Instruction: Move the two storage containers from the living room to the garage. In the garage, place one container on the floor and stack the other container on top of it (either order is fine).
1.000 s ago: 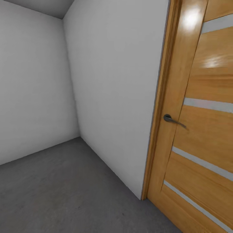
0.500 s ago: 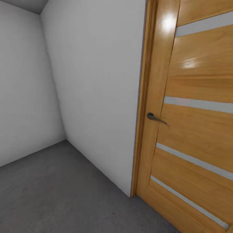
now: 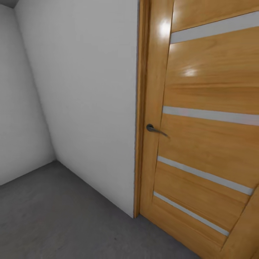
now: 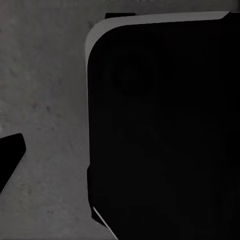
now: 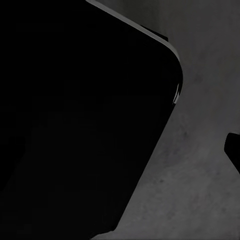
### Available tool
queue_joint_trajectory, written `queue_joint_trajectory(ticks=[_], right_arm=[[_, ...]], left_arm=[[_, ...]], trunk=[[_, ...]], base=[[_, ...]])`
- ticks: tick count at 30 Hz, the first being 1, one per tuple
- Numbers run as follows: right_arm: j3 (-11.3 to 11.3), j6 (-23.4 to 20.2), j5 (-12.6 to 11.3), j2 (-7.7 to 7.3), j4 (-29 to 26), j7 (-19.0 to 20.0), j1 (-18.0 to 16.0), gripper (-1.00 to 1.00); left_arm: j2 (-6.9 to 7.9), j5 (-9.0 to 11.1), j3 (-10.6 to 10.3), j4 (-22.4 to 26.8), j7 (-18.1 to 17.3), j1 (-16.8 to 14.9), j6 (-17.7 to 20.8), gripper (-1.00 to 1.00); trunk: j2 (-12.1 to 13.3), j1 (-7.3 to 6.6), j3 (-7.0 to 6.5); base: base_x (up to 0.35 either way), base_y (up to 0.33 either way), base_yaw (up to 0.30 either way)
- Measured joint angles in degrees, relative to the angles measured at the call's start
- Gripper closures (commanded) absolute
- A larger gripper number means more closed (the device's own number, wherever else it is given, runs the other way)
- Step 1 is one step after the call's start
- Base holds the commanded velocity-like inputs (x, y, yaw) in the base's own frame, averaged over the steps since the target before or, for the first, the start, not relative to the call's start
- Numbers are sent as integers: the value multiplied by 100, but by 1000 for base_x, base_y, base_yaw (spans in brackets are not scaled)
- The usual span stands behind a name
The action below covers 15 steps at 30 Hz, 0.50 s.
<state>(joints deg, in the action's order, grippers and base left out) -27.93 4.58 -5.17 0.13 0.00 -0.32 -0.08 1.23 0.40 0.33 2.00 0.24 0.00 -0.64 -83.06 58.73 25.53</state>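
A: Storage containers? There is none to be picked out here, so where they are I can't tell. Start at the grippers.

B: Both wrist views look down past a big black rounded body [image 4: 160,130] at the floor [image 4: 45,100], dark grey and speckled. The same black bulk [image 5: 75,115] sits close in front of the right wrist camera, with concrete beyond it. A small dark tip [image 4: 10,155] pokes in at the edge of the left view. No fingers are clear in either, so whether the grippers are released or clenched I cannot tell. Nothing orange-red sits near either one.

A: And farther out?

B: Ahead of the arms, the head view gives a wooden door [image 3: 205,136] with pale horizontal strips and a dark lever handle [image 3: 155,129], shut in its frame. Beside it runs a plain grey-white wall [image 3: 86,108] meeting the concrete.

A: So this looks like the garage?

B: I'd judge so, from the bare walls and concrete. No bin lies on this patch of floor, so I'd guess the placing and stacking are both left, with the robot travelling
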Motion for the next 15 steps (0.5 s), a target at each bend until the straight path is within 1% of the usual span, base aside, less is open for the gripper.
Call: queue_joint_trajectory(ticks=[15], right_arm=[[0, 0, 0, -4, 0, 0, 0, -100]], left_arm=[[0, 0, 0, 0, 0, 0, 0, -100]], trunk=[[0, 0, 0]], base=[[0, 0, -275]])
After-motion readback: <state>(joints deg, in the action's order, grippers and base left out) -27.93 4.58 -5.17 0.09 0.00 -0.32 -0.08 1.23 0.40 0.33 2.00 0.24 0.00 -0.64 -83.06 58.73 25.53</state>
